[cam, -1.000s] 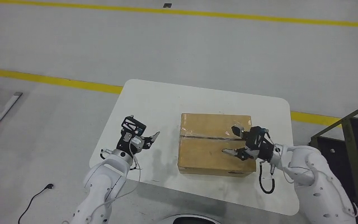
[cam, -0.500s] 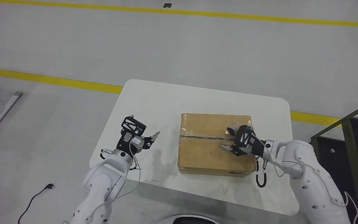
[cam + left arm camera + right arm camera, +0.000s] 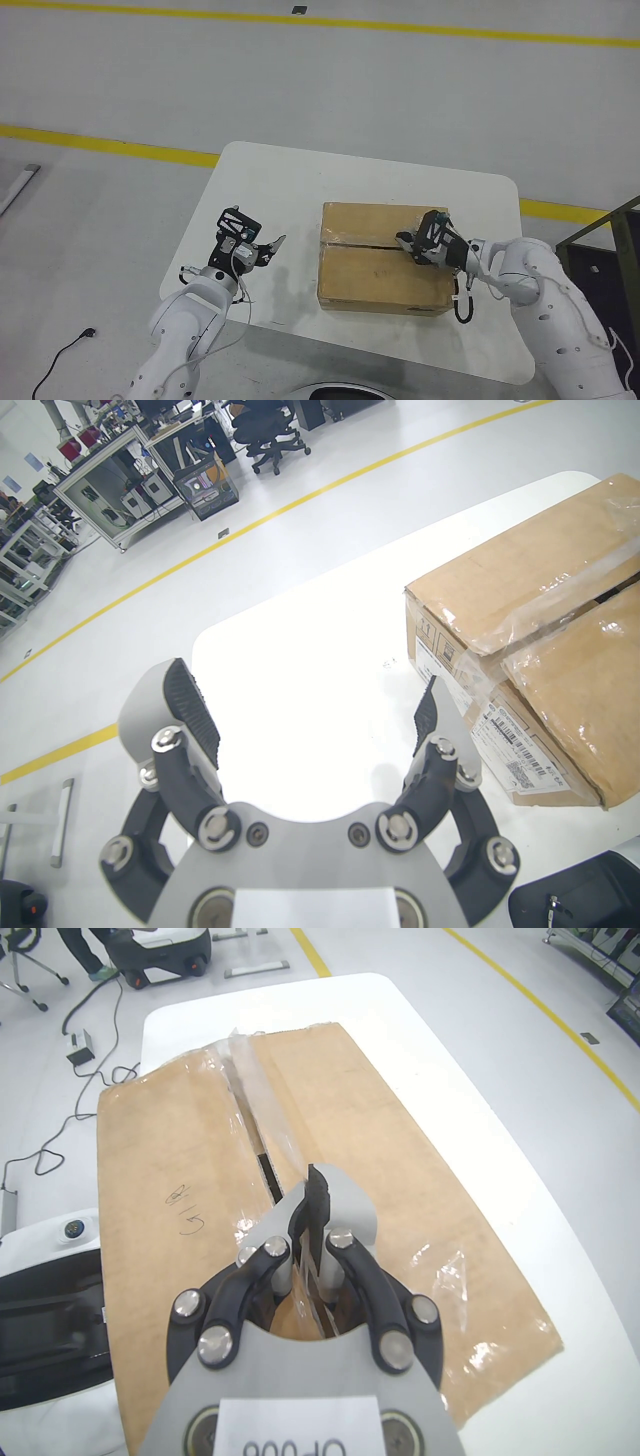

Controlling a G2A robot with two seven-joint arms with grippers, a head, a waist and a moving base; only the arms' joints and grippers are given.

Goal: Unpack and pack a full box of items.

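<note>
Nearest, the left hand [image 3: 305,687] hangs over the bare bench [image 3: 300,180] near the box [image 3: 370,270], its fingers spread wide and holding nothing, likely on standby to steady the carton. Farther on, the right hand [image 3: 314,1178] sits on the closed top of the box at mid-bench, fingers pressed together at the taped seam [image 3: 260,1088], probably to strip the tape; whether it actually grips tape I cannot tell

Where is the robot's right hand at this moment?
In the top view, the right hand is over the brown cardboard box, at its taped middle seam, near the box's right end.
</note>
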